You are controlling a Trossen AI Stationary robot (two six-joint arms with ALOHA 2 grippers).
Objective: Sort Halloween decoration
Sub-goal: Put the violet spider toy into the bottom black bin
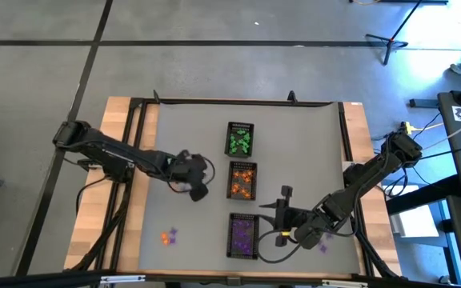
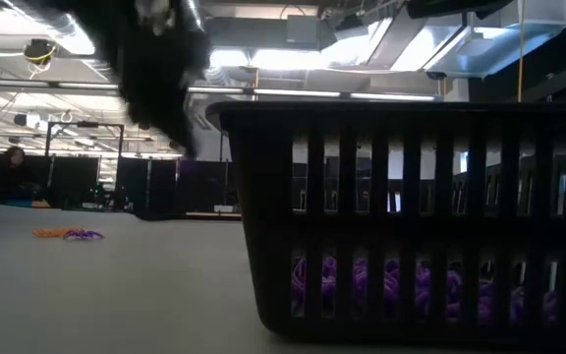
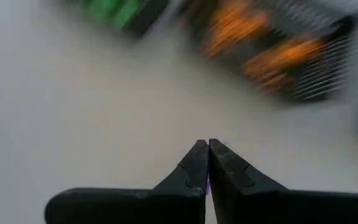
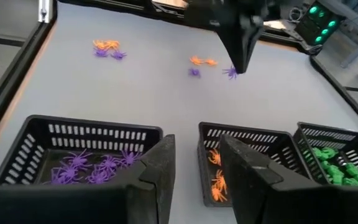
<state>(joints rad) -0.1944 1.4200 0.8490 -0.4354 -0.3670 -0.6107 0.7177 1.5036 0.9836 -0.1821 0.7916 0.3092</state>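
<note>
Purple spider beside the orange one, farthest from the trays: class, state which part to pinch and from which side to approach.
Pinch the purple spider across its central body, coming straight down. It lies flat on the table with thin legs splayed, so a sideways approach would probably push it; the orange spider lies close beside it.

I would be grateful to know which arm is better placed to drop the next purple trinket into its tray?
Left. The left gripper is shut and seems to pinch a purple trinket, not far from the purple tray; the right gripper is open and empty.
</note>
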